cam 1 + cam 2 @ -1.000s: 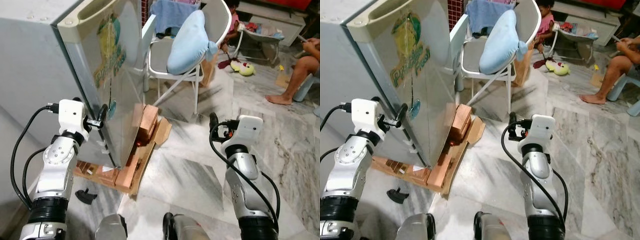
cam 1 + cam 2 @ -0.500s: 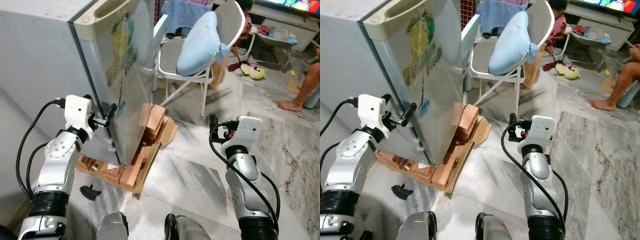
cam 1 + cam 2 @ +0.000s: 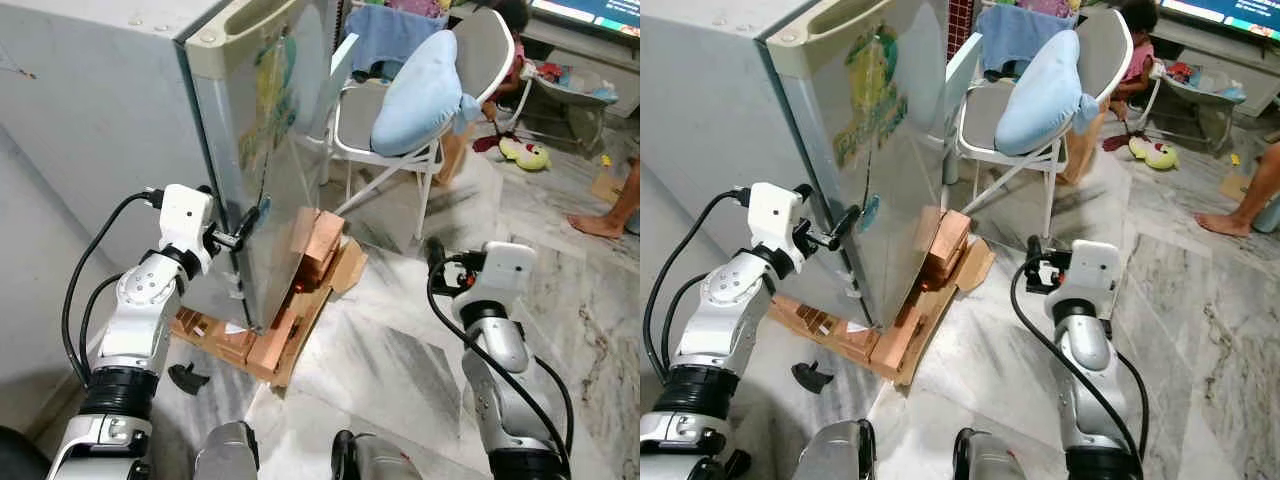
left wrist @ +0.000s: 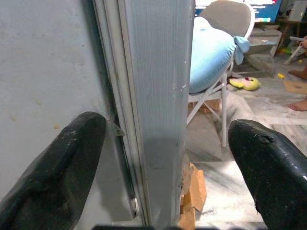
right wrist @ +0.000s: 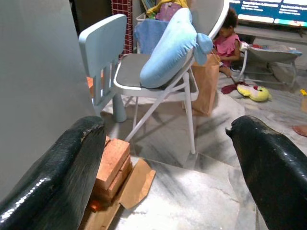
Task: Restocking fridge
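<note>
The grey fridge (image 3: pixel 110 110) stands on the left, its door (image 3: pixel 275 150) bearing a green and yellow label. My left gripper (image 3: pixel 243 222) is open at the door's lower free edge. In the left wrist view one finger (image 4: pixel 72 153) lies by the fridge's side wall and the other (image 4: pixel 259 153) out past the door's front, with the door edge (image 4: pixel 163 96) between them. A dark seam shows between door and body. My right gripper (image 3: pixel 436 258) is open with nothing between its fingers, held over the marble floor to the right of the fridge.
The fridge rests on bricks (image 3: pixel 318 240) and cardboard (image 3: pixel 345 268). Behind stand a white folding chair (image 3: pixel 385 110) with a blue pillow (image 3: pixel 425 90) and a pale blue child chair (image 5: pixel 103 43). A black piece (image 3: pixel 187 378) lies on the floor. People sit at the far right, near a yellow toy (image 3: pixel 525 153).
The whole picture has shifted right and the fridge door looks more edge-on: the camera has moved. My left gripper stays at the door's edge. The right arm has barely moved.
</note>
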Controlling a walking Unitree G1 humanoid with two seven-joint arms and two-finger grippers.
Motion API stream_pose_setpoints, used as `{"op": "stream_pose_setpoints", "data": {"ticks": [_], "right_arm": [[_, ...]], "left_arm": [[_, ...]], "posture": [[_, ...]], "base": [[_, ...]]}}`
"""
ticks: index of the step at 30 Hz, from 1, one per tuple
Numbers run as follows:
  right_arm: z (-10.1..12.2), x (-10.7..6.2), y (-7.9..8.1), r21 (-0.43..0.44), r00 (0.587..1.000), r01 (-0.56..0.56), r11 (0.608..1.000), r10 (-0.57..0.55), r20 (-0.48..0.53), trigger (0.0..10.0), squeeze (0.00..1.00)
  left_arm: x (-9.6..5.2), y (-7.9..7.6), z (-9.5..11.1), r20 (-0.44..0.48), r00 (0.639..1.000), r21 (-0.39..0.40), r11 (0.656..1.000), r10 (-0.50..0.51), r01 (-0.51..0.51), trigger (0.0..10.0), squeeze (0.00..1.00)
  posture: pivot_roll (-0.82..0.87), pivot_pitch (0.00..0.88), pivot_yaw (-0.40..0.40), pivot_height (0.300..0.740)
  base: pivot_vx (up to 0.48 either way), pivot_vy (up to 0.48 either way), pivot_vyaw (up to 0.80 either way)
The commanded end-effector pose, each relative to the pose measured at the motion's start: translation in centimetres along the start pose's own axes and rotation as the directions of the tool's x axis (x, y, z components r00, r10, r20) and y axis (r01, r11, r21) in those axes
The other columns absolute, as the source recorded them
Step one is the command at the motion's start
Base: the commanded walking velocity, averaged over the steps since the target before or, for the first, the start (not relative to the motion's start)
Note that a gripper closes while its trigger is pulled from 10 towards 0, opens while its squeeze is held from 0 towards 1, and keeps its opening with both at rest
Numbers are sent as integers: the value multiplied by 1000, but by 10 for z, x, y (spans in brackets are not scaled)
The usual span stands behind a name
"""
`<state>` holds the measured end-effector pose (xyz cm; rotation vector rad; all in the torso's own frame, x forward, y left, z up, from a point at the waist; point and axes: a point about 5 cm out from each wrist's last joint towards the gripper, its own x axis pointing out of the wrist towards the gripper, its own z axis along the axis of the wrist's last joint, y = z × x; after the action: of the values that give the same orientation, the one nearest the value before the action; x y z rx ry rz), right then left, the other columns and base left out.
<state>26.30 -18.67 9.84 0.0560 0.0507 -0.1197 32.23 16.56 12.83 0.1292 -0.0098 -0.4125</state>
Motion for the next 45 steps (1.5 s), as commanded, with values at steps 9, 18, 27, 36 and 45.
{"op": "stream_pose_setpoints", "data": {"ticks": [9, 18, 27, 36, 45], "right_arm": [[5, -2, -7, -13, 1000, 18, 1000, -18, 6, 10000, 0], [1, -16, -11, -26, 1000, 11, 1000, -12, -19, 10000, 0], [-2, -29, -16, -38, 999, 17, 999, -19, -44, 10000, 0], [2, -36, -14, -38, 999, 8, 999, -9, -35, 10000, 0], [5, -41, -11, -51, 1000, -11, 999, 10, -20, 10000, 0]], "left_arm": [[11, -26, 2, 6, 991, 10, 991, -131, 131, 10000, 0], [21, -39, 7, 22, 983, 16, 983, -184, 184, 10000, 0], [35, -48, 6, 13, 986, 52, 985, -168, 167, 10000, 0], [40, -149, 27, 101, 807, 120, 813, -581, 570, 10000, 0], [31, -110, -1, 10, 882, 136, 875, -471, 465, 10000, 0]], "posture": [[2, 106, -57, 740], [-11, 105, -55, 740], [-35, 105, -55, 740], [-45, 100, -55, 740], [-41, 104, -57, 740]], "base": [[0, 0, 0], [0, 0, 0], [0, 0, 0], [0, 0, 0], [0, 0, 0]]}}
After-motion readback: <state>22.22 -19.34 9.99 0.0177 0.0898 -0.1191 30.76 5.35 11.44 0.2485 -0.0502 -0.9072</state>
